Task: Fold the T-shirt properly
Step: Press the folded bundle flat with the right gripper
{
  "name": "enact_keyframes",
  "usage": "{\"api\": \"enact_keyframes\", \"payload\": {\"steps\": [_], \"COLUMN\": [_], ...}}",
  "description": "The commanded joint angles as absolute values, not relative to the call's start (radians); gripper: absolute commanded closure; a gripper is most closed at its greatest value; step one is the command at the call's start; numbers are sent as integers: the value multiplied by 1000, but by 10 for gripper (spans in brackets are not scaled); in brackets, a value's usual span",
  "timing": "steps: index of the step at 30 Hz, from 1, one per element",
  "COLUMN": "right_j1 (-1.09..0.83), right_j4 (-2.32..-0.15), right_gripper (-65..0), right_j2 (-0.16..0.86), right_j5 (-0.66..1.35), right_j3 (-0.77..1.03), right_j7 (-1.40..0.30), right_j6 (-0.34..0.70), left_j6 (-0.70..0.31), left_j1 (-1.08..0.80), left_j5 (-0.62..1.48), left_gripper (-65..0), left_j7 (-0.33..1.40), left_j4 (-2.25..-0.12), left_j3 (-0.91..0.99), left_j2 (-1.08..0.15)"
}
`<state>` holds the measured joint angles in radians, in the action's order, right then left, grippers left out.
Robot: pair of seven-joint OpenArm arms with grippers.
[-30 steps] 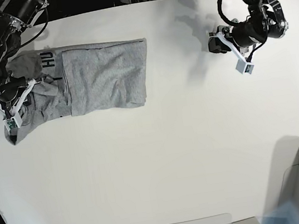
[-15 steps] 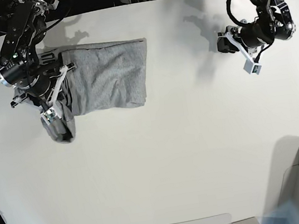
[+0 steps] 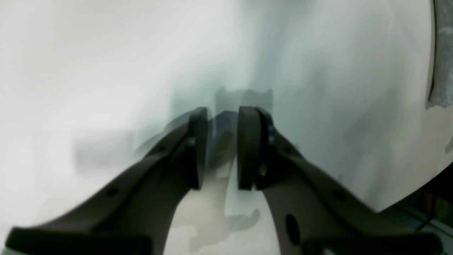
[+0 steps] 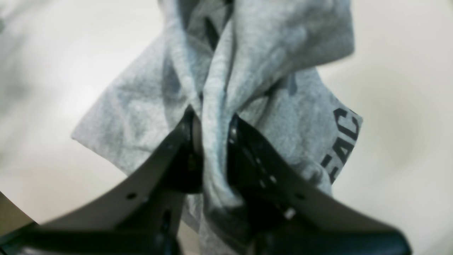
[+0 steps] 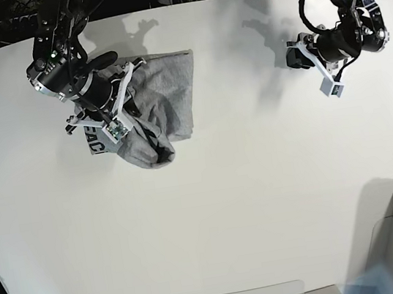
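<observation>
you're mid-fold: right claw (image 4: 212, 148) clamped on the bunched heather-grey cotton t-shirt (image 5: 163, 96), left claw (image 3: 219, 148) slightly apart and empty; next lay the cloth beneath it flat.

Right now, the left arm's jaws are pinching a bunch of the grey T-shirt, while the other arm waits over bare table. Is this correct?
Not quite: the arms are swapped. The right wrist view shows the right gripper with its jaws clamped on the T-shirt. The left gripper holds nothing and waits over the bare table.

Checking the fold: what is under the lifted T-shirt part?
White table shows beside the T-shirt. The right hand pinches bunched cloth; what lies beneath that bunch is covered.
</observation>
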<state>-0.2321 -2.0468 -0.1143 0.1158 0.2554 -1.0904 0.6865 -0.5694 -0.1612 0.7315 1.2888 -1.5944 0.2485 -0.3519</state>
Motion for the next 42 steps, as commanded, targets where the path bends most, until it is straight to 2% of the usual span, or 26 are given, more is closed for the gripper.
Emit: {"api": "enact_keyframes", "payload": {"steps": [1,8,10,14,16,23,36,39,42], "right_j1": [-217,-225,-225,-225,-225,-223,-142,-127,-124], "right_j4": [-2060,-1997,-1986,-1986,-1989,-1991,-2028,-2071,-2071], "right_gripper": [0,0,0,-118,-149,-193,-194,-189,-119], "right_j2": [-120,-85,-76,-47,-47,-45,-38,-47,-45], "right_j5": [147,145,145,148,148,151,151,150,148], "right_j3": [234,54,13,-47,-48,-120,-453,-426,-326], "right_j7": [-1027,-974,-975,-970,-970,-970,-969,-935,-877], "right_j6": [698,694,604,407,390,390,387,381,328], "left_j6": [-573,-573,-573,-573,-573,-573,-573,-573,-573], "left_j1": [-153,-153,-153,-153,-153,-151,-151,-151,-151], "left_j5": [740,740,740,740,740,740,740,740,740], "left_gripper": [-148,-148,-148,-149,-149,-149,-149,-149,-148], "left_j7": [1285,1285,1285,1285,1285,1285,1283,1283,1283], "left_j4": [-1607,-1607,-1607,-1607,-1607,-1607,-1607,-1607,-1609], "left_j3": [251,251,249,249,249,249,249,252,251], "left_j2": [-364,-364,-364,-364,-364,-364,-364,-366,-366]}}
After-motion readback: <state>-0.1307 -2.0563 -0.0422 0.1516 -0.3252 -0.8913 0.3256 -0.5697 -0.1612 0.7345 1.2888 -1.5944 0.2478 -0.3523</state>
